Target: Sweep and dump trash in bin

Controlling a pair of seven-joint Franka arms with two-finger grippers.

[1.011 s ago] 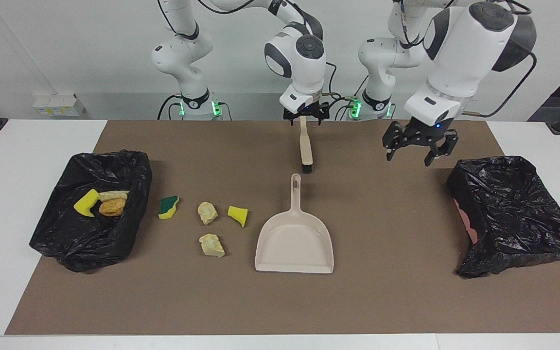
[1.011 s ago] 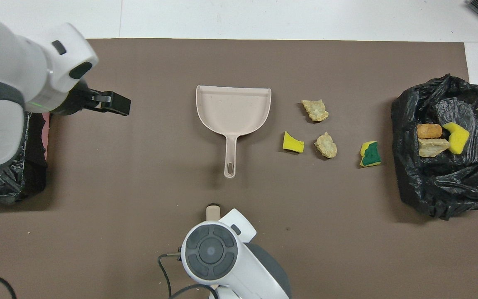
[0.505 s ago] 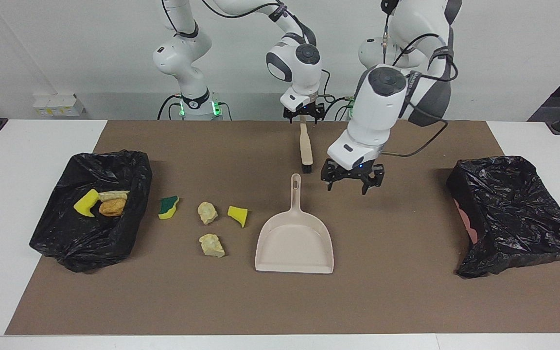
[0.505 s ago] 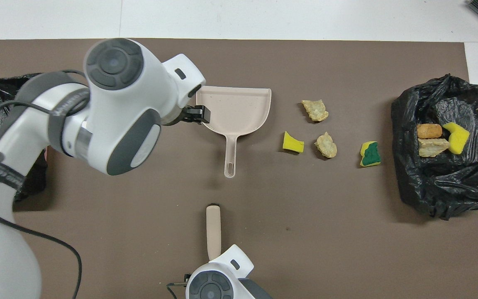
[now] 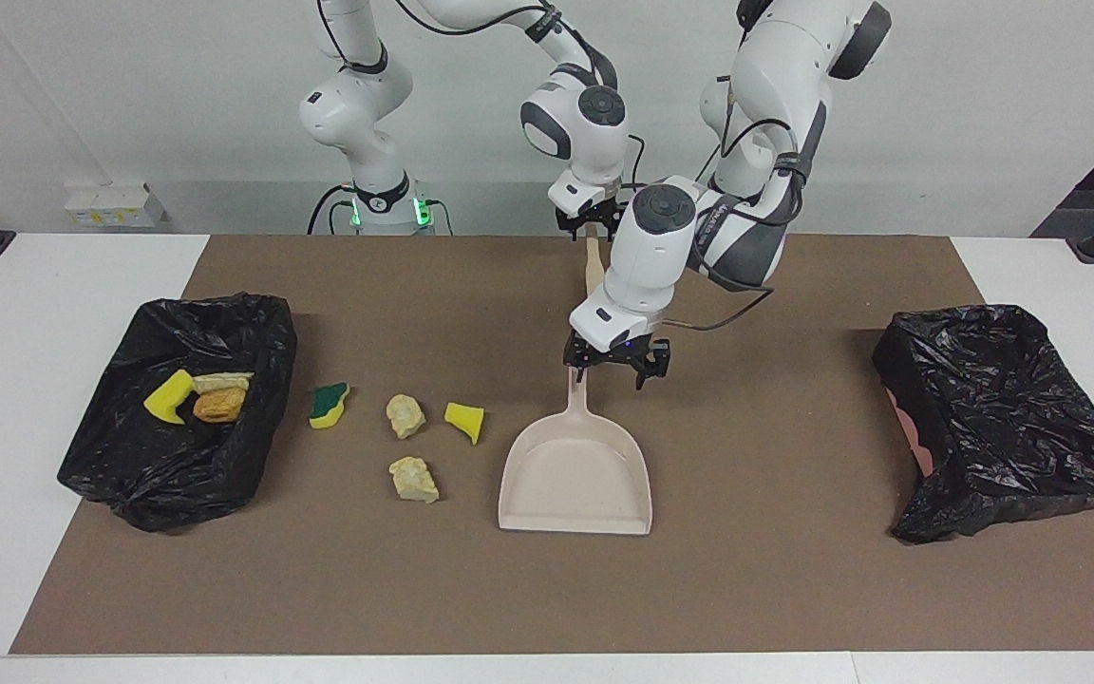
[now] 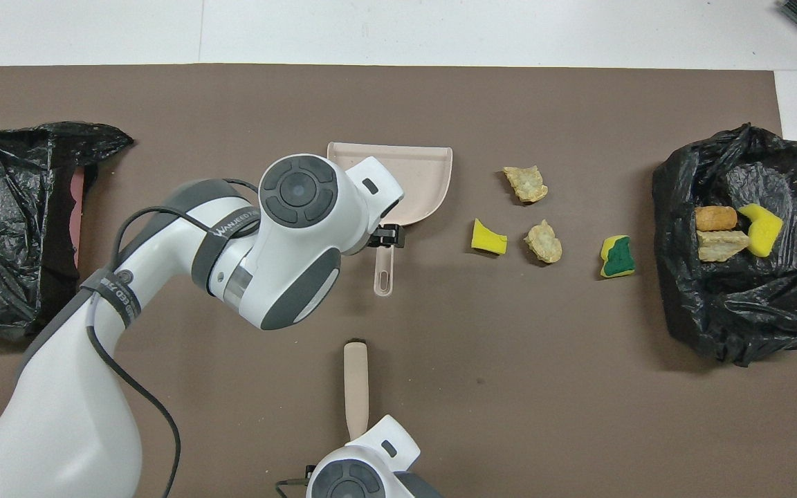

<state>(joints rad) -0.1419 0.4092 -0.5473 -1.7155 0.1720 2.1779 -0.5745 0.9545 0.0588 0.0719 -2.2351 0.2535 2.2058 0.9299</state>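
Right gripper (image 5: 593, 224) is closing on the brush (image 6: 355, 387), close to the robots. Left gripper (image 5: 615, 366) hangs spread open over the dustpan (image 5: 575, 475) handle. Four trash scraps (image 5: 402, 415) lie loose beside the pan, three more sit in the black bag (image 5: 120, 475) at the right arm's end. Another black bag (image 5: 1012, 427) sits at the left arm's end.

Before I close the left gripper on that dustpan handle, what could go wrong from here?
1. The left gripper is over the pan end of the beige plastic dustpan handle, but the pan may still pivot or sag when lifted.
2. The yellow sponge scrap lies close beside the pan; a swing could knock it away.
3. The beige brush, under the right gripper, lies close to the left arm.
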